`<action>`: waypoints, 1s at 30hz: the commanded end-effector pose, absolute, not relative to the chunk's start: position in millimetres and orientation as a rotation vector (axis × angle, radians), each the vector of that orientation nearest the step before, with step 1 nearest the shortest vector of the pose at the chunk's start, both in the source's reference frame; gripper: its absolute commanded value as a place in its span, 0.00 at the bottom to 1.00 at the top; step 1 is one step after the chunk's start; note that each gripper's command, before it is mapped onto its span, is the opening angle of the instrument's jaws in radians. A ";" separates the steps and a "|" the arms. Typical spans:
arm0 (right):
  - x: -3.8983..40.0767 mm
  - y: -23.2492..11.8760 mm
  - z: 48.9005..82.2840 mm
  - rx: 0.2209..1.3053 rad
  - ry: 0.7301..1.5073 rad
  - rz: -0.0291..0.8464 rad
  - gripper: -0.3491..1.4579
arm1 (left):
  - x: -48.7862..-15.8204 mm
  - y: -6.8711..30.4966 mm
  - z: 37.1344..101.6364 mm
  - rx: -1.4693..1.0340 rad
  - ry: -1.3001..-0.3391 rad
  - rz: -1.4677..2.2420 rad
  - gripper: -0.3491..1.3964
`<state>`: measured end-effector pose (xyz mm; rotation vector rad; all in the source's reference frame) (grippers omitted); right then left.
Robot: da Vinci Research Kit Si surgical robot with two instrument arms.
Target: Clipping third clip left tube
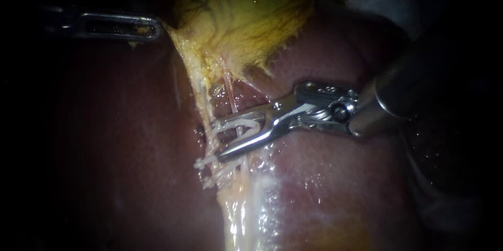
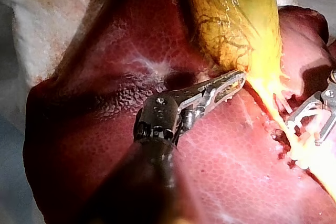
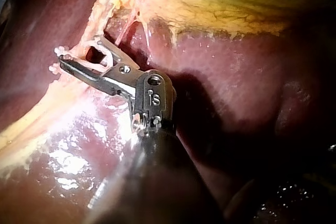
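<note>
Progress is partial, as I judge it. At far left, the left instrument [image 1: 154, 26] is clenched on the edge of the gallbladder [image 1: 246, 15] and holds a fold of it taut to the left, so the left tube [image 1: 195, 91] is stretched and open to reach. This tube leaves the gallbladder neck and runs toward the near side, leaning a little to the right — its long axis is mostly far-to-near, over the liver [image 1: 340, 188]. On its near part two seated clips [image 1: 204, 166] seem closed across it already. Just far of them the right instrument [image 1: 219, 139] holds a white clip [image 1: 243, 124] between its jaws, which stand wide apart with the tube only at the mouth of the gap, by the jaw tips — the clip is not yet in place around it. Clip and jaws lie crosswise to the tube, the open end pointing left and slightly near. What is left: to move further left until the tube is inside the clip, to squeeze, then to let go and draw back to the right.
</note>
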<state>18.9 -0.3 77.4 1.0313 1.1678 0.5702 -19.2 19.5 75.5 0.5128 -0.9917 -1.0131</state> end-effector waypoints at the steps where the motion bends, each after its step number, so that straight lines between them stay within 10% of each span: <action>1: 18.9 -0.5 77.8 1.028 1.163 0.568 0.48 | -19.2 19.5 75.5 0.513 -0.992 -1.013 0.00; 17: 19.8 -1.9 83.0 1.020 1.131 0.584 0.48 | -19.2 19.4 75.5 0.513 -0.992 -1.013 0.00; 30: 23.0 -2.7 81.7 1.180 1.338 0.694 0.49 | -19.2 19.4 75.5 0.513 -0.992 -1.013 0.00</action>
